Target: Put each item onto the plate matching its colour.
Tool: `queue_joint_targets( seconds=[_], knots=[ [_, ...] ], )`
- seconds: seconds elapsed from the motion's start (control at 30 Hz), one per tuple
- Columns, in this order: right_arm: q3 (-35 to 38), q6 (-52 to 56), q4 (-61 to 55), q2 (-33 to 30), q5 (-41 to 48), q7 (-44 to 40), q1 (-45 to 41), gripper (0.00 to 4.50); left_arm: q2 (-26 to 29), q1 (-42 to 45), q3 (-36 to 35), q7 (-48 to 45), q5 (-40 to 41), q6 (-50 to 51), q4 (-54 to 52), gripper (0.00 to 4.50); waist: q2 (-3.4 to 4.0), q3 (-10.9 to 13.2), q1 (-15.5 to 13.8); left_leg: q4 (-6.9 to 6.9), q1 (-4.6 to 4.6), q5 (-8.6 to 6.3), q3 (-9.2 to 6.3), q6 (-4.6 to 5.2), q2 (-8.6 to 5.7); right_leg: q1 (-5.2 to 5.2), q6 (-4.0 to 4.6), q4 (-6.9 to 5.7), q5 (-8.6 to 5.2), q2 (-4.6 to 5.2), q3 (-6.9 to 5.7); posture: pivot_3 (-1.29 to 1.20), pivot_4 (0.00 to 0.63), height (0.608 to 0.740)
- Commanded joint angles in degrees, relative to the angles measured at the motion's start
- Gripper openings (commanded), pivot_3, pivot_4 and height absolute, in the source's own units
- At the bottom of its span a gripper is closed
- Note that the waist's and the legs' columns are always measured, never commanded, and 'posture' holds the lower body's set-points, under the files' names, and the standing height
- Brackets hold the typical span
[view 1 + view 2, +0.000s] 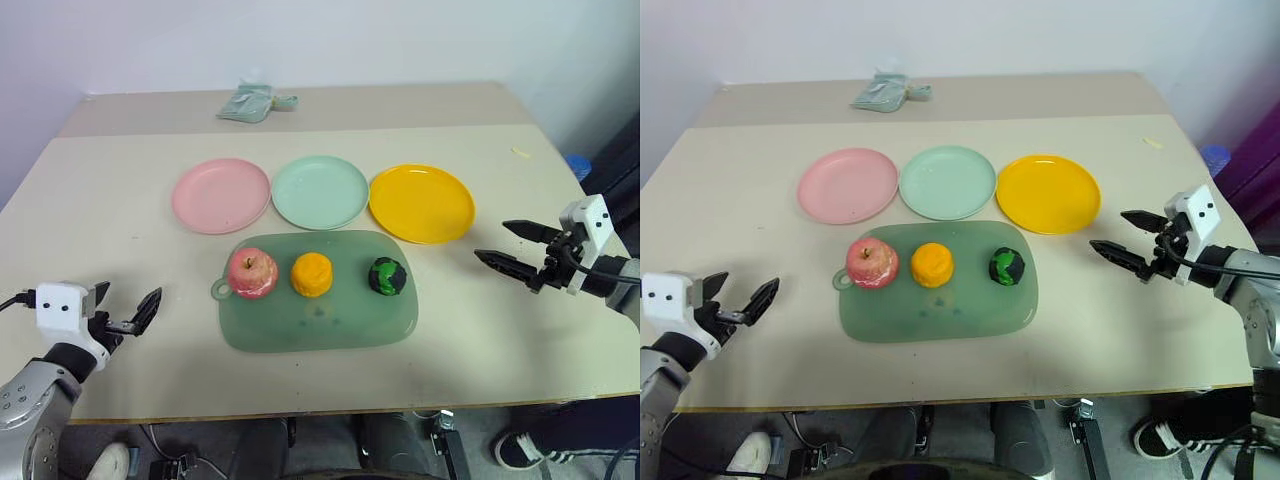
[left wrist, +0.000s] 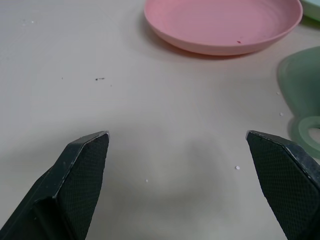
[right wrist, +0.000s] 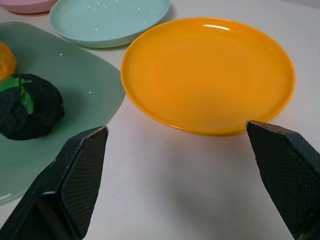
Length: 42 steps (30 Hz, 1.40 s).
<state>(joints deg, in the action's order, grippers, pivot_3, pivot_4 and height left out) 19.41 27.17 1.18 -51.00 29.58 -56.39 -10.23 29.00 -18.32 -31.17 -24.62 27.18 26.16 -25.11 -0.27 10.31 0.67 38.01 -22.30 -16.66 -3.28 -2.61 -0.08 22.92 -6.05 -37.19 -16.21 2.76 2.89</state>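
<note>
Both tools spread wide, empty: left tool [image 1: 125, 310], right tool [image 1: 520, 247]. Apple [image 1: 252, 272] on board [image 1: 300, 330]: approach level, centre jaws, carry to pink plate [image 1: 220, 195].

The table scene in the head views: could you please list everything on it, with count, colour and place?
table: one, beige, carries everything below
pink plate: one, pink, left of the plate row
mint plate: one, pale mint green, middle of the row
orange plate: one, yellow-orange, right of the row
board: one, translucent green, in front of the plates
apple: one, red-pink, left on the board
orange fruit: one, orange, middle of the board
black ball: one, black with green patches, right on the board
packet: one, pale green, far edge of the table
left end effector: one, black fingers, open, over the table's near left
right end effector: one, black fingers, open, right of the orange plate
</note>
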Motion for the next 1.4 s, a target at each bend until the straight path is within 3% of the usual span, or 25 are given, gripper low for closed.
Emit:
queue_joint_targets(
  seconds=[0.03,0.53,0.83,1.03,1.13,1.27,1.37,1.4],
  knots=[
    [-0.27,0.01,-2.81,0.62,0.22,1.00,-1.32,4.50,0.70,1.68,-0.12,0.70,0.20,0.28,-1.71,4.48,0.00,0.00,-0.01,0.00,0.00,0.00,0.00,0.00,-0.02,0.00,0.00,0.00,0.00,0.00,0.00,0.00,0.150,0.740],
    [-0.93,-1.52,-7.40,5.89,-1.78,9.86,-2.00,4.50,1.08,12.59,1.22,1.40,3.22,3.46,1.42,4.48,0.00,-0.01,0.02,0.02,0.00,0.00,-0.02,0.00,-0.06,0.01,-0.01,-0.03,0.01,0.00,-0.01,0.00,0.150,0.740],
    [4.10,5.56,-20.69,5.95,6.54,10.22,7.14,4.50,5.91,23.90,7.29,-9.85,7.62,5.14,8.49,4.48,0.00,0.00,0.02,0.02,-0.03,0.00,-0.06,0.00,-0.08,-0.01,-0.02,-0.03,0.01,-0.02,-0.04,0.00,0.150,0.740],
    [4.01,8.13,-26.28,5.60,9.72,9.05,10.34,4.50,10.59,28.99,19.14,-22.58,7.12,4.64,7.62,4.48,0.00,0.00,0.12,0.01,-0.01,0.00,-0.04,0.00,-0.07,-0.01,-0.01,-0.03,0.00,-0.08,-0.03,0.00,0.150,0.740],
    [4.11,7.58,-27.21,6.19,9.41,9.62,11.26,4.50,13.22,31.19,26.40,-27.44,1.95,2.16,9.30,4.48,0.00,0.00,0.07,0.03,-0.01,0.00,-0.04,0.00,-0.08,-0.02,-0.01,-0.03,0.01,-0.08,-0.02,0.00,0.150,0.740],
    [4.10,7.40,-28.60,6.70,9.68,10.36,12.49,4.50,13.62,33.23,30.58,-30.03,-0.23,1.41,11.97,4.48,0.00,0.00,0.06,0.02,-0.02,0.00,-0.04,0.00,-0.08,0.01,-0.01,-0.03,0.00,-0.10,-0.02,0.00,0.150,0.740],
    [3.45,7.12,-29.33,6.79,9.60,10.38,12.99,4.50,14.73,34.16,34.76,-30.46,-6.18,-1.11,15.20,4.48,0.00,0.00,0.09,0.02,-0.01,0.00,-0.05,0.00,-0.08,0.00,-0.01,-0.03,0.00,-0.10,-0.02,0.00,0.150,0.740],
    [3.08,7.02,-29.68,6.93,9.61,10.47,12.94,4.50,14.44,34.42,35.21,-30.39,-6.94,-1.51,16.19,4.24,0.01,0.00,0.06,0.02,-0.01,0.00,-0.05,0.00,-0.07,0.01,-0.01,-0.03,0.00,-0.12,-0.02,0.00,0.150,0.740]
  ],
)
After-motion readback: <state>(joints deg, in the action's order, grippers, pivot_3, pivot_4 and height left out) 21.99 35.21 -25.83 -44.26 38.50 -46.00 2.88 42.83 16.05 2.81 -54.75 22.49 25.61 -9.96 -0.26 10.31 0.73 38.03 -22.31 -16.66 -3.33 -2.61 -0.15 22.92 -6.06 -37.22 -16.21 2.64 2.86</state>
